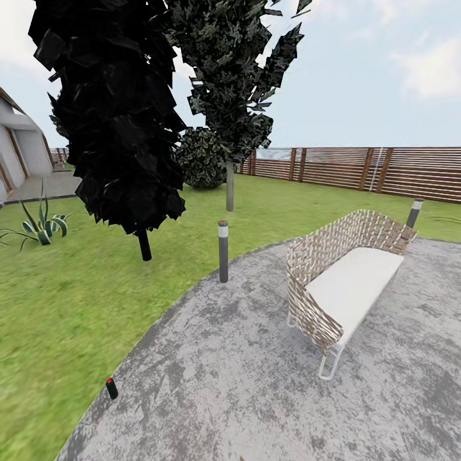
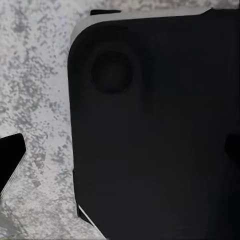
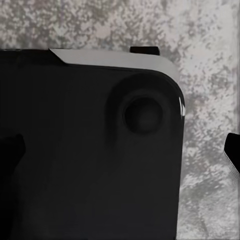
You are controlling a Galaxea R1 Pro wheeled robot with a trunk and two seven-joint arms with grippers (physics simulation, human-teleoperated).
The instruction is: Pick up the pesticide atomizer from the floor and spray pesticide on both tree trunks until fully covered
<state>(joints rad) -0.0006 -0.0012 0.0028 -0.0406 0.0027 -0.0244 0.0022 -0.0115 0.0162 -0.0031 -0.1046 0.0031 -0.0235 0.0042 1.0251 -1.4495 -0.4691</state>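
Note:
The pesticide atomizer (image 1: pixel 112 388), a small dark bottle with a red cap, stands upright at the paving's edge next to the grass, at the lower left of the head view. The nearer tree (image 1: pixel 115 109) has black foliage and a short dark trunk (image 1: pixel 145 244) on the lawn. Behind it, the second tree (image 1: pixel 234 77) has a pale thin trunk (image 1: pixel 229 186). My left gripper (image 2: pixel 121 150) and right gripper (image 3: pixel 121 152) hang open over the robot's black base (image 2: pixel 150 140) and the grey paving, holding nothing.
A grey bollard light (image 1: pixel 223 251) stands at the paving's rim between me and the trees. A wicker bench (image 1: pixel 342 282) with a white cushion sits to the right, a second bollard (image 1: pixel 415 213) behind it. A wooden fence (image 1: pixel 358 168) closes the back; a spiky plant (image 1: pixel 41 225) grows at left.

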